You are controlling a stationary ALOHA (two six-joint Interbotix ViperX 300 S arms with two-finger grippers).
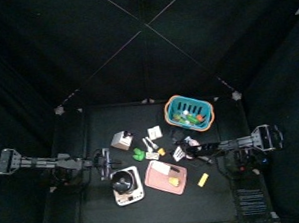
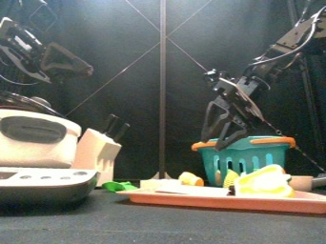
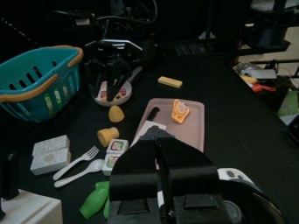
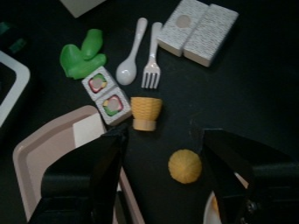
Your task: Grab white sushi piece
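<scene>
Two white sushi pieces (image 4: 105,93) with green and pink centres lie side by side on the black table, next to a pink cutting board (image 4: 47,157). The left wrist view shows the same sushi pieces (image 3: 115,152) beside a yellow cone-shaped food piece (image 3: 107,136). My right gripper (image 4: 177,171) hangs open above the table with nothing between its jaws. The sushi lies ahead of one jaw, outside the gap, and a yellow food piece (image 4: 184,164) lies within it. My left gripper (image 3: 160,171) is shut and empty, held back from the sushi.
A white fork (image 4: 151,61) and spoon (image 4: 131,58), a green toy vegetable (image 4: 80,52) and white boxes (image 4: 197,31) lie beyond the sushi. A teal basket (image 1: 188,107) stands at the back right. A white toy stove (image 2: 41,145) fills the front left.
</scene>
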